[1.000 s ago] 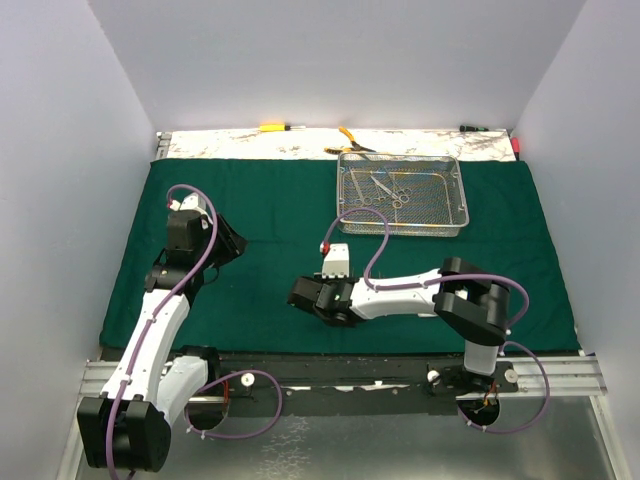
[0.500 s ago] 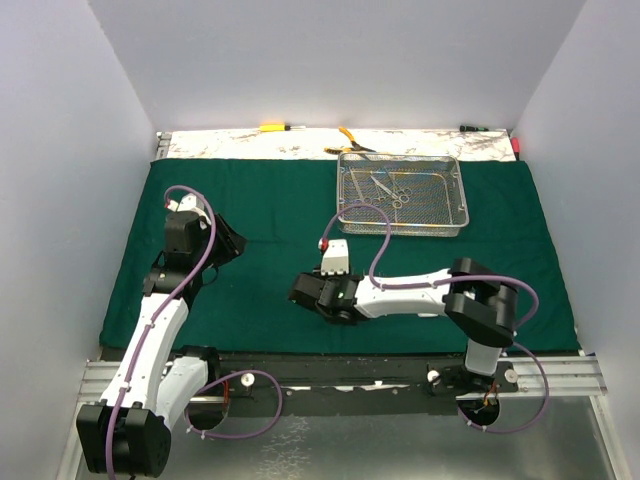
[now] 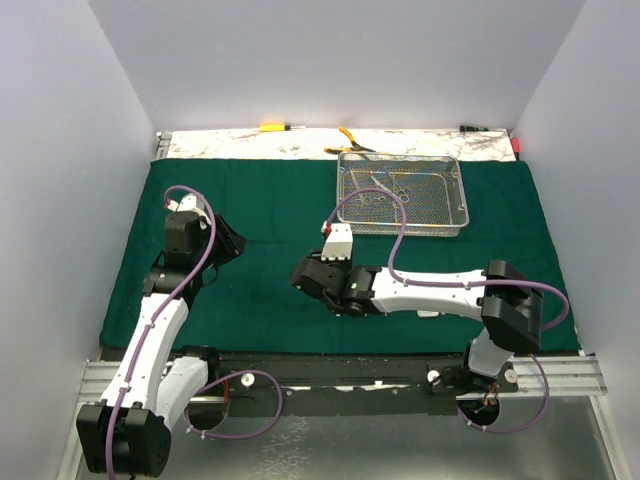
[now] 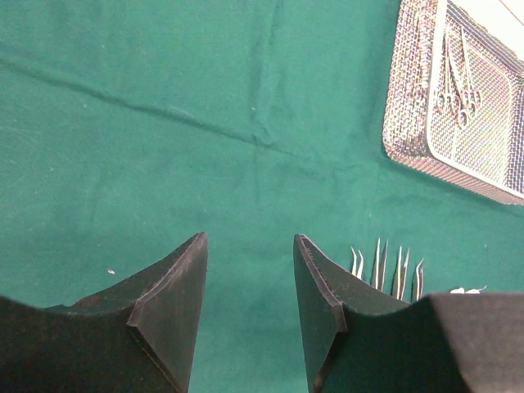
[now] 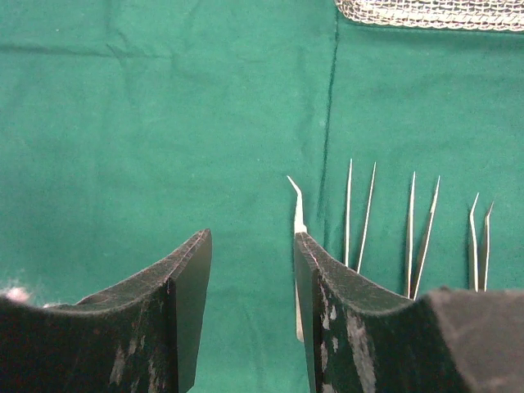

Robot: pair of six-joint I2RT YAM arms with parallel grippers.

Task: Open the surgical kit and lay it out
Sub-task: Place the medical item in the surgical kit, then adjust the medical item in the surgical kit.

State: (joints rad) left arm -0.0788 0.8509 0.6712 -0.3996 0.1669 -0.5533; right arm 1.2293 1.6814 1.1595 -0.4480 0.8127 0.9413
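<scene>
The wire-mesh tray (image 3: 345, 196) stands on the green cloth wrap (image 3: 270, 200) near the counter's far edge, right of centre. It holds a few small silver clamps (image 3: 385, 188) lying flat on the mesh; whether anything else is in it cannot be told. The cloth is spread open over nearly the whole counter (image 3: 230, 146), whose marbled top shows only as a strip along the far edge. On that strip lie a yellow-handled screwdriver (image 3: 272, 127) and yellow-handled pliers (image 3: 350, 140), the pliers just beyond the tray's far left corner. Four pairs of tweezers (image 5: 358, 217) lie in a row on the cloth on the near side of the tray, tips toward it. The leftmost pair has a bent tip and lies just beside one finger of the right tool (image 5: 250, 241), partly hidden behind it. That tool hangs low over the middle of the cloth with its jaws spread and only cloth between them. The left tool (image 4: 250, 246) is over the cloth's left half, jaws likewise spread and holding nothing. Plain cloth with shallow creases runs from it to the tray's left wall.
</scene>
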